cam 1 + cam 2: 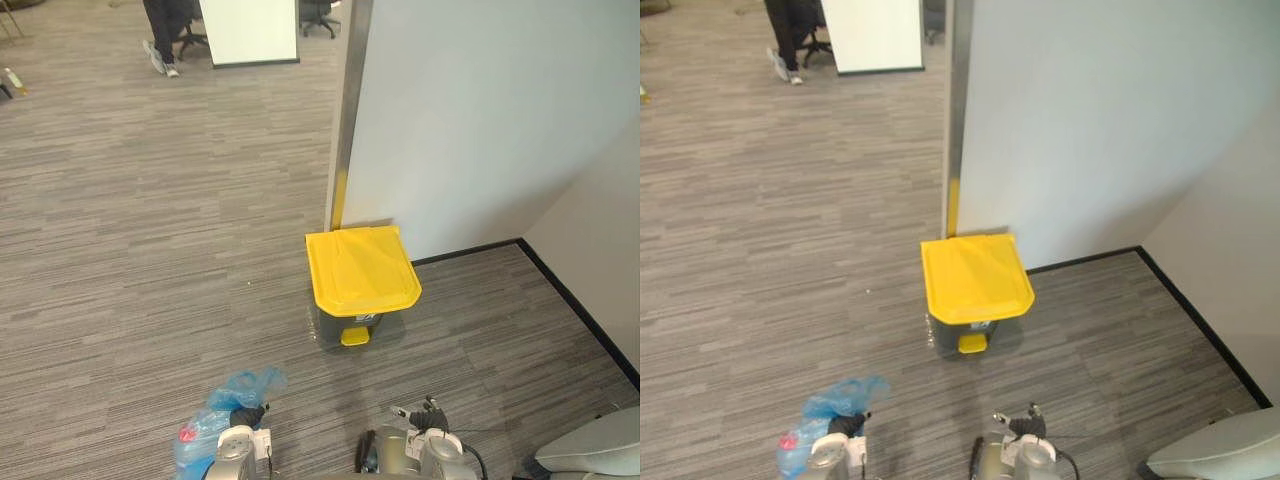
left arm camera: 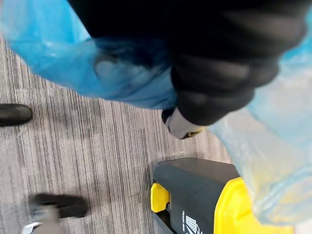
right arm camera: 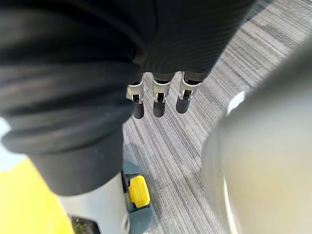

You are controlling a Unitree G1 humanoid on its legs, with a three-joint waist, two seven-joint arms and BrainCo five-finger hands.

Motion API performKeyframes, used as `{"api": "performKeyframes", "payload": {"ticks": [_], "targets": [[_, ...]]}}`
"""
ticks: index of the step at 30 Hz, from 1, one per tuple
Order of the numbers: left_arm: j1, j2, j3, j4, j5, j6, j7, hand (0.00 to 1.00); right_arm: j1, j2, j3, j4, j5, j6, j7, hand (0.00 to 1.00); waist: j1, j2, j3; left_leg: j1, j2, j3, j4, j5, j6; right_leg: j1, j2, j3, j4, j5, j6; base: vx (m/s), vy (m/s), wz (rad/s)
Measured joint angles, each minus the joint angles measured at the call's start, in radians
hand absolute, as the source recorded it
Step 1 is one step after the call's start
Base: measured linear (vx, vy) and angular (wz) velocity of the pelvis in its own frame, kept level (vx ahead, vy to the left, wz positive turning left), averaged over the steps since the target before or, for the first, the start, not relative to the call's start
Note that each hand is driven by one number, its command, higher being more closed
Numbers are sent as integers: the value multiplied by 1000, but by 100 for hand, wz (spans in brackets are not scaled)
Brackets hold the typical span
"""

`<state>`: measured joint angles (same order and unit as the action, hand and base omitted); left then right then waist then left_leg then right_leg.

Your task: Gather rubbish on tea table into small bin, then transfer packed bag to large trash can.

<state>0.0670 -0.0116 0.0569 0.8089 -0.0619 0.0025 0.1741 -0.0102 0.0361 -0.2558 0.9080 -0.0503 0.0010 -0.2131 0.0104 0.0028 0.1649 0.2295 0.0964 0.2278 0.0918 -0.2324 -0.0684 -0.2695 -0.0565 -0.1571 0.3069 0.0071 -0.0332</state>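
- blue rubbish bag (image 1: 203,425): lower part cut off by the bottom edge, contents too blurred to tell
- person (image 1: 160,40): cut off above the legs by the top edge
- small thing (image 1: 13,80) by the left edge: too small to name

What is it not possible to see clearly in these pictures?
- Contents of the blue bag: left eye view, the crumpled film veils them.
- Inside of the trash can: both eye views, its shut yellow lid covers it.
- Person: left eye view, the top edge cuts off all above the legs.
- Pale rounded thing: cut by the lower corner there.
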Motion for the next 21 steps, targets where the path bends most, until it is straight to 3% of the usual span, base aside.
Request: {"api": "performKeyframes", "payload": {"ticks": [4, 7, 8, 10, 12, 13, 17, 21], "targets": [[-24, -8, -1, 6, 1, -7, -1, 100, -3, 1, -32, 11, -25, 3, -2, 0, -7, 10, 4, 13, 30, -50, 41, 27, -26, 14, 8, -36, 81, -124, -23, 253, -150, 15], [-35, -15, -17, 5, 1, -7, -3, 100, 15, 1, -37, 11, -25, 3, -3, 0, -8, 10, 4, -26, 65, -52, 191, 32, -37, 99, 14, -70, 21, -137, -24, 221, -107, 40], [-34, -27, -24, 0, 3, -7, -5, 100, 24, 2, -35, 9, -25, 4, -3, 0, -8, 7, 3, -77, 93, -37, 316, 34, -58, 155, 19, -82, -34, -135, -31, 195, -30, 39], [-21, -37, -38, -15, 2, -7, -11, 100, 30, 4, -35, 10, -21, 5, -3, 0, -1, 5, -5, -130, 127, 14, 415, -8, -55, 204, 25, -89, -89, -125, -40, 184, 18, 17], [-15, -37, -35, -16, 2, -6, -13, 100, 27, 5, -37, 10, -15, 5, -3, 0, 3, 1, -18, -182, 120, 66, 368, -51, -41, 230, 11, -87, -122, -107, -26, 221, 201, -28], [-14, -30, -35, -12, 6, -7, -7, 100, 41, 7, -54, 11, -8, 9, -2, 0, 11, 6, -38, -176, 67, 79, 80, 96, -38, 256, -13, -27, -153, -84, 52, 255, 362, -47], [-17, -6, -38, -1, 23, -7, -4, 100, 51, 23, -59, 12, -8, 8, -2, 0, 13, -11, -55, -157, 17, 95, 48, 100, -31, 272, -49, 4, -207, -59, 83, 75, 210, -20], [-5, 0, -36, 52, 33, -4, -3, 100, 45, 23, -59, 26, -9, 8, -2, 0, 13, -7, -55, -113, 5, 132, -39, 118, -18, 250, -33, 48, -207, -53, 76, -19, 36, -30]]}}
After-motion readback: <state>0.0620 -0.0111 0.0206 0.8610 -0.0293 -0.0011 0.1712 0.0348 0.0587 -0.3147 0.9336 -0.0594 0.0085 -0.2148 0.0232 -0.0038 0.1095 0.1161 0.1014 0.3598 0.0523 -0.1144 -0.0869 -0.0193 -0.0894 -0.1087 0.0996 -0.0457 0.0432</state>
